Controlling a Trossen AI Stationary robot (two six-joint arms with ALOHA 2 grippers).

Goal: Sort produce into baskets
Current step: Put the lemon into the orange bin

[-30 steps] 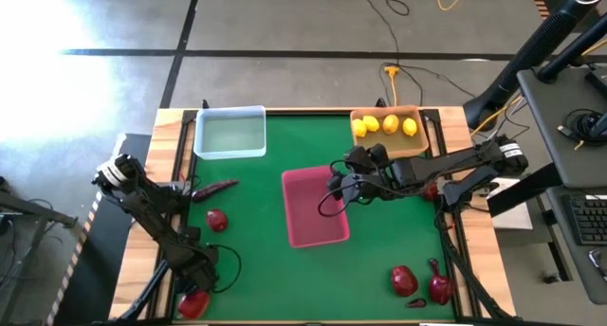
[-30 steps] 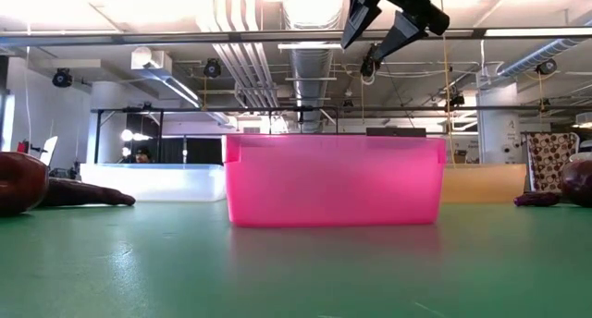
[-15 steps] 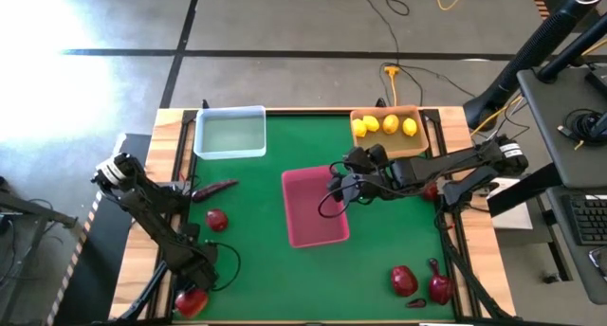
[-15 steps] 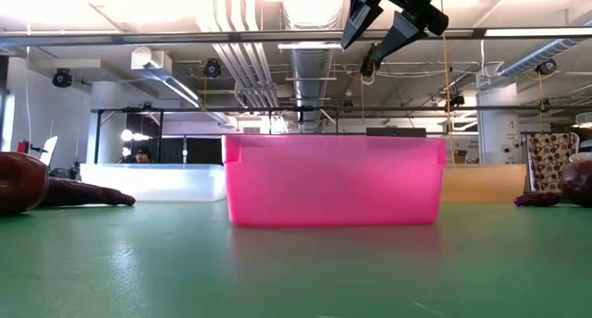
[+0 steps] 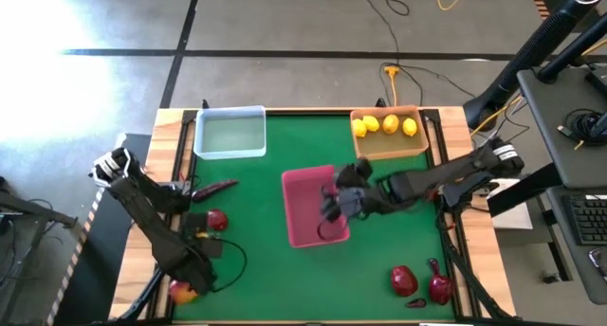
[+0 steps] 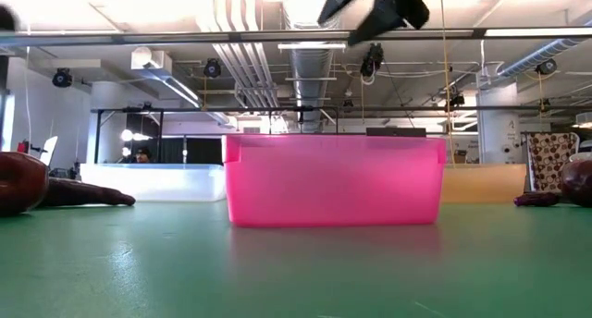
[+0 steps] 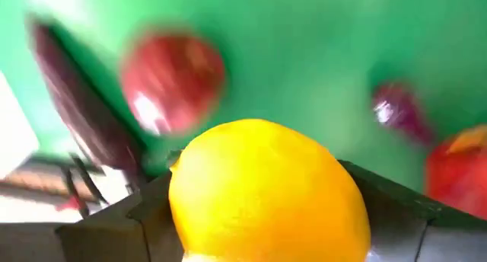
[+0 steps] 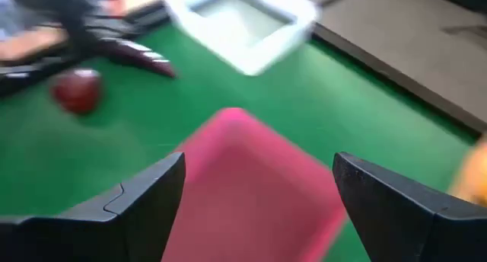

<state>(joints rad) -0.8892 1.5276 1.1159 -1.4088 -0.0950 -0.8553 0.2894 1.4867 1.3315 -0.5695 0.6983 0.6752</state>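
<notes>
High view showed us the left gripper [image 5: 187, 290] at the near left corner of the green table [image 5: 256, 260], closed around a yellow fruit [image 5: 180, 291]. Our right gripper [image 5: 334, 205] hung over the right part of the pink-red tray [image 5: 302, 189], its fingers spread with nothing between them. We saw the pale blue tray [image 5: 229, 133] at the far left and the tan-orange tray [image 5: 391, 144] at the far right, four lemons [image 5: 383, 125] lying in the latter. A red fruit [image 5: 217, 218] and a dark maroon piece [image 5: 216, 188] lay on the left of the table; two more red fruits [image 5: 417, 282] sat near the right front corner.

Low view gave us the pink-red tray [image 6: 333, 179] in the middle, the pale blue tray [image 6: 153, 182] behind it on one side and the tan-orange tray [image 6: 486, 182] on the other, with the right gripper [image 6: 375, 6] blurred above.

Left wrist view showed us the yellow fruit [image 7: 266, 192] clamped between our dark fingers [image 7: 399, 224], with a red fruit [image 7: 173, 81] and a maroon piece [image 7: 80, 102] beyond.

Right wrist view showed us open fingers [image 8: 137, 205] above the pink-red tray [image 8: 251, 178], the pale blue tray [image 8: 243, 18] farther off.
</notes>
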